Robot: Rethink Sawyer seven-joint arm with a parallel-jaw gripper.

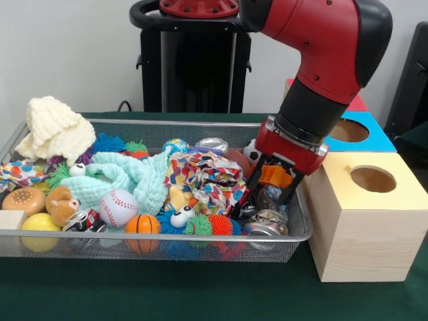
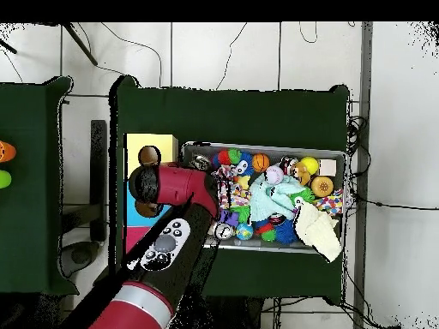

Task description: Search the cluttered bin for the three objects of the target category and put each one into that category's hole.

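Now the gripper (image 1: 271,194), spread open low in the bin's (image 1: 200,235) right end over crushed cans (image 1: 265,222), may snag neighbouring clutter.

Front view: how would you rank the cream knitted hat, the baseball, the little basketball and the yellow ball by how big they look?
1. Cream knitted hat, clearly largest.
2. Baseball and yellow ball look alike, too close to rank.
3. Little basketball, smallest.
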